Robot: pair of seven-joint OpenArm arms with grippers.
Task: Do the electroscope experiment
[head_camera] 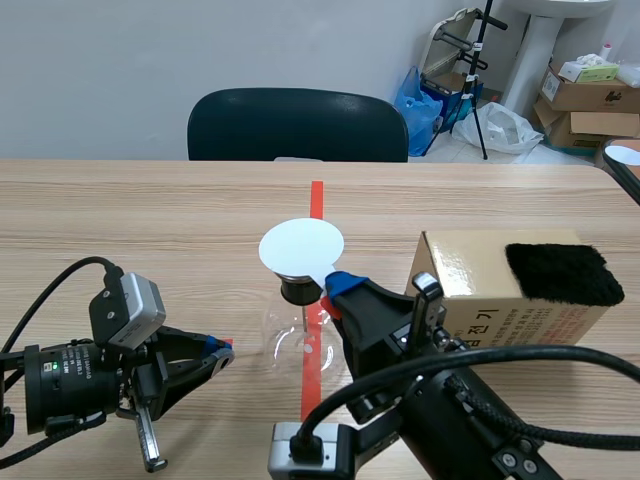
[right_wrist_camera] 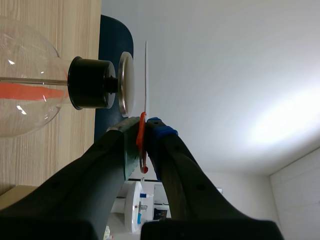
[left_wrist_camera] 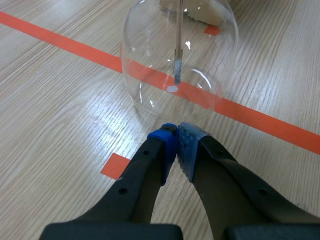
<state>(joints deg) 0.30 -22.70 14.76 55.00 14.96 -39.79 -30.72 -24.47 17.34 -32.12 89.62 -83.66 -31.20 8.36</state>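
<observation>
The right gripper [right_wrist_camera: 145, 131] is clamped on the orange stem [right_wrist_camera: 142, 150] of a thin white disc [right_wrist_camera: 146, 75]. The disc stands straight ahead of its fingertips, parallel to and just beside the metal plate [right_wrist_camera: 126, 82] of the electroscope [head_camera: 300, 335]; I cannot tell whether they touch. The electroscope stands upright on the counter [head_camera: 150, 230]. The left gripper [left_wrist_camera: 176, 145], pinched shut on nothing, sits just short of its base.

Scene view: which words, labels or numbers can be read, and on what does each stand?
"전기": on the side of the box; the rest of its print is hidden.
Cartons in the far corner: print too small to read.
Disc and flask: no text.
</observation>
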